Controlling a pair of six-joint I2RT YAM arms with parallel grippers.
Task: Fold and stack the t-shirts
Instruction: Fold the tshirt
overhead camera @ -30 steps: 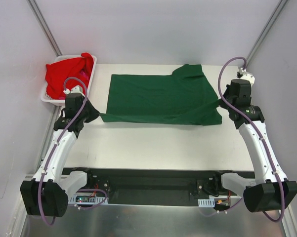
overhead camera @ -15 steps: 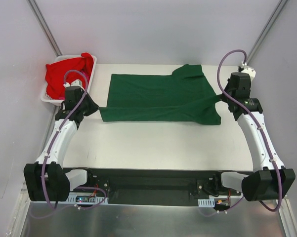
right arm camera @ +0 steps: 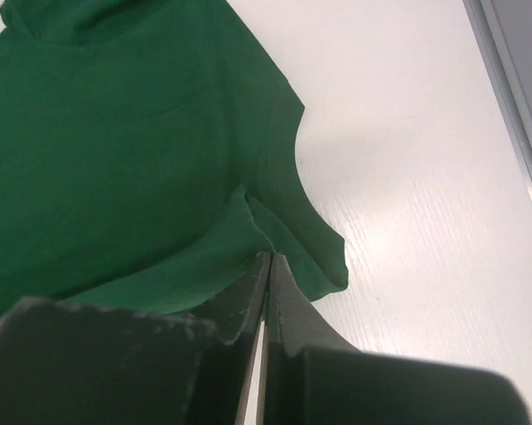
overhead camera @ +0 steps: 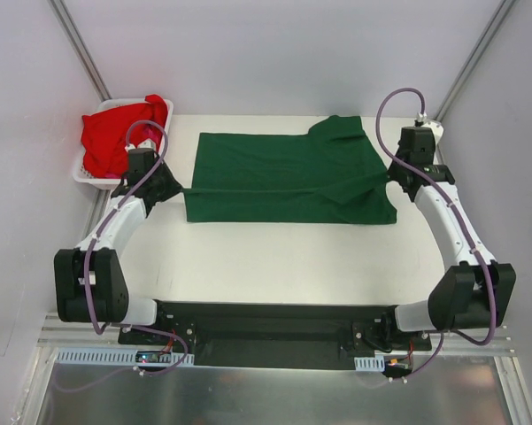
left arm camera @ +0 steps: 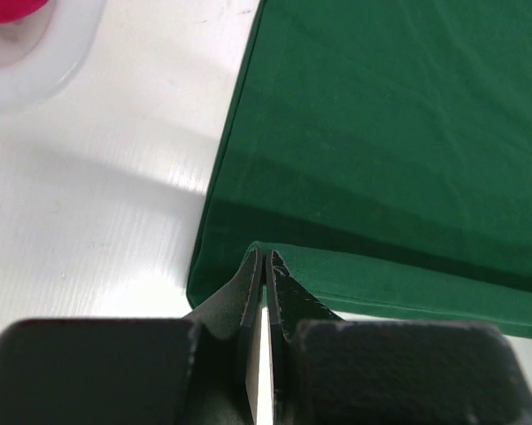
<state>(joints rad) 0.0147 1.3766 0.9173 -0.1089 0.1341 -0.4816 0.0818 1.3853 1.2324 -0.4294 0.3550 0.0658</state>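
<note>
Green t-shirt (overhead camera: 283,175): spread on the white table (overhead camera: 274,257), towards its far side; long axis runs left to right; straight hem edge at the left, a sleeve jutting toward the far right corner

Fold: a crease crosses the shirt from one gripper to the other; at both ends a pinched layer of cloth is raised over the layer beneath

Left gripper (overhead camera: 173,189): at the shirt's left edge; fingers pressed together on a corner of green cloth, only a sliver between them in the wrist view

Right gripper (overhead camera: 391,173): at the shirt's right edge by the near sleeve; fingers clamped on a ridge of green cloth

Arms: both reach forward from their bases along the table's sides; wrists turned inward to face each other across the shirt

Basket (overhead camera: 84,177): white, slotted, at the far left corner beside the left gripper; holds a crumpled red t-shirt (overhead camera: 115,133) heaped above the rim
</note>
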